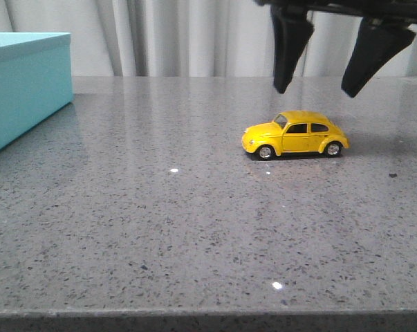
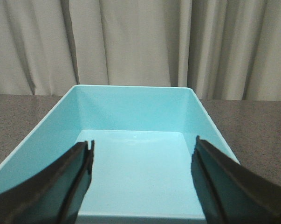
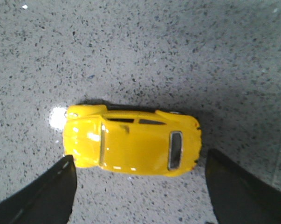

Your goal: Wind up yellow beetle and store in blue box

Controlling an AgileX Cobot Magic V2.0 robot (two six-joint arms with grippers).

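One yellow beetle beneath spread right pincer.

The beetle stands on the counter, well right of the box. The right claw hangs above the beetle; the left claw points level toward the box.

yellow beetle: bare counter all round | blue box: open-topped, interior seemingly unobstructed
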